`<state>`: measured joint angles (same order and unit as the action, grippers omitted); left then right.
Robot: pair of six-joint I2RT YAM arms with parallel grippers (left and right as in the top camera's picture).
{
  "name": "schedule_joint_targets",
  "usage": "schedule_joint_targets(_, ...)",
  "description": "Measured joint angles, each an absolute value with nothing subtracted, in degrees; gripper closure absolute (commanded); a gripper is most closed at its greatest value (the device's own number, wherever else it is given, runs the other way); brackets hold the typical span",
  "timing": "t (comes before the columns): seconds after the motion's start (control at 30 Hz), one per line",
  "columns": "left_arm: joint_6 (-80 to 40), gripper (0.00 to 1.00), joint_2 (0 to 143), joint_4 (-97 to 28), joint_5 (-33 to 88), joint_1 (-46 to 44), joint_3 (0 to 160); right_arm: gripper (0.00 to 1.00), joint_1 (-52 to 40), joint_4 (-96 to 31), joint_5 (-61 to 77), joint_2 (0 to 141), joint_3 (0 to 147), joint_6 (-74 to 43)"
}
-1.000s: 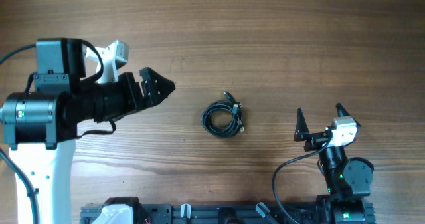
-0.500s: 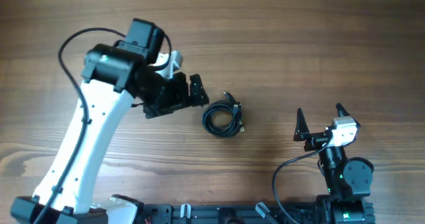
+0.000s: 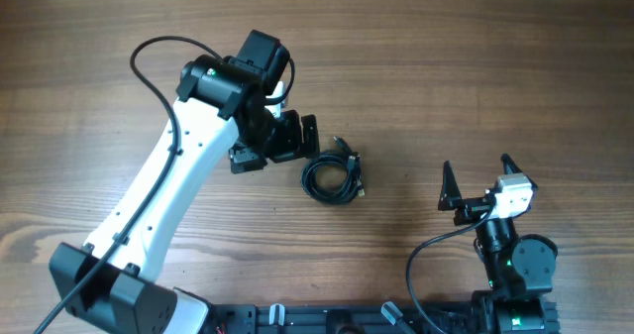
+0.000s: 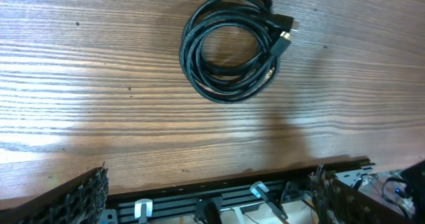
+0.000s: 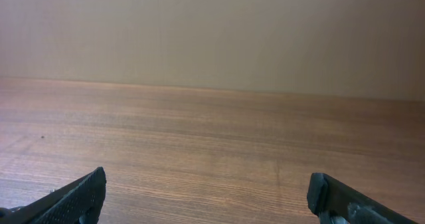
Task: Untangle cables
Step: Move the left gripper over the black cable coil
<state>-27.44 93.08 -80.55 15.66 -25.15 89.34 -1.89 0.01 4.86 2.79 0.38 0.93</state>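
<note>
I see the cables as 1 small coil mid-bench, just beside my left pincer, which stands wide apart and empty; right pincer likewise apart, well off; the cords look light, limp, springy; I'd pinch near the plugs at the coil's far-right; roughly round, no clear long axis.

Black cables lie on a brown wood-grain table; the left arm is white.

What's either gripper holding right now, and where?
Nothing. Left gripper and right gripper both open, empty; coiled thin black cables lie free on the wooden table.
</note>
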Motion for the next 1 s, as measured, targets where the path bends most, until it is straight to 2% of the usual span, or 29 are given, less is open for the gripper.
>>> schedule_joint_targets(0.3,-28.73,0.00,95.85,-80.53,14.76,-25.15,88.73,0.00,-1.89,0.01,4.86,2.79,0.38,0.93)
schedule_joint_targets(0.63,-29.93,0.00,96.07,-73.82,14.59,-25.15,77.45,0.00,-1.89,-0.01,4.86,2.79,0.38,0.95)
schedule_joint_targets(1.0,-32.10,0.00,96.07,-72.18,14.52,-25.91,76.40,0.00,-1.89,0.01,4.86,2.79,0.38,0.95)
